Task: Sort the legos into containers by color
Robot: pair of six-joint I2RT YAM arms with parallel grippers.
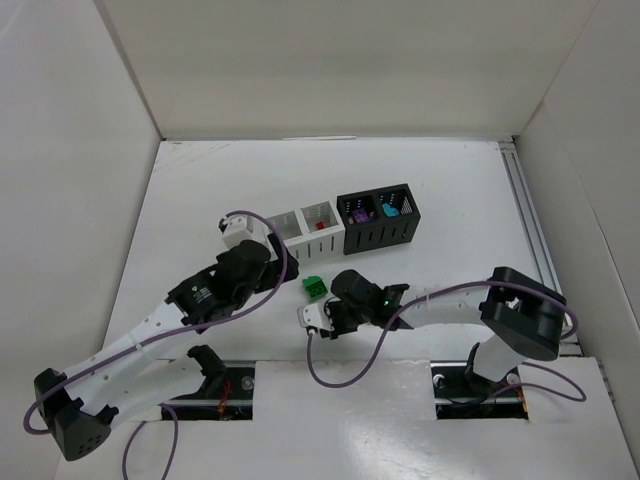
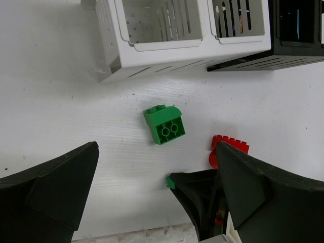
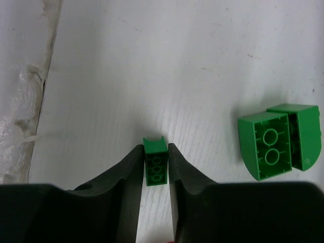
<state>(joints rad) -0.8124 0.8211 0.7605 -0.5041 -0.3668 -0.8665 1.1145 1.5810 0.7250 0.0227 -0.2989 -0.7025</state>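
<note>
Right end effector (image 3: 155,154) pinches a small green studded plastic brick (image 3: 155,163) between its black fingers (image 3: 130,174), low centre of the right wrist view. Cannot tell if the brick rests on the white tabletop (image 3: 152,61) or is just off it. Left end effector (image 2: 157,162) is spread wide and holds nothing, just below the white slotted plastic container (image 2: 167,48) at the top of its view.

Likely risks:
- **Slip:** the brick is tiny and gripped on smooth sides, with its far end poking past the tips. It may pivot or slip out on the lift.
- **Knocked bricks:** a green curved plastic brick pair (image 3: 278,144) lies near, at frame right. A red studded plastic brick (image 2: 230,146) sits just beside the right end effector in the left wrist view. A sideways swing could knock either.
- **Collision:** in the top view the left end effector sits by the left white cell, which looks empty and is probably the green target. Both end effectors converging there could collide.
- **Wrong cell:** a red piece (image 1: 318,226) occupies the other white cell. Purple and teal pieces fill the black slotted plastic container (image 1: 378,235). A hasty release could land green in with the red.
</note>
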